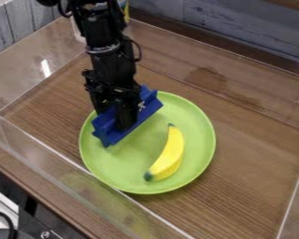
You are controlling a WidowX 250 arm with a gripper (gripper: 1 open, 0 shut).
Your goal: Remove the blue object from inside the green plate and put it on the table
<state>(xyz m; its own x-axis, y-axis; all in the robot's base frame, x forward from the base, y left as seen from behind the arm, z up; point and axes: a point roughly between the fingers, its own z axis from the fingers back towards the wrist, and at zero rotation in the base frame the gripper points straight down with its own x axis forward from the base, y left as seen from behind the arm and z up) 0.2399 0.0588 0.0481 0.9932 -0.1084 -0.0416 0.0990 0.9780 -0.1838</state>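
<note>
The black gripper (120,109) points down, its jaws clamped on the blue object (124,119), which sits tilted over the green plate (196,164) at about 10 o'clock. 1 yellow banana (167,154) lies toward 5 o'clock. The plate rests on the table (246,93).

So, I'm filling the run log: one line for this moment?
gripper: shut on blue block | block: just above green plate, not on table | banana: in plate
</note>
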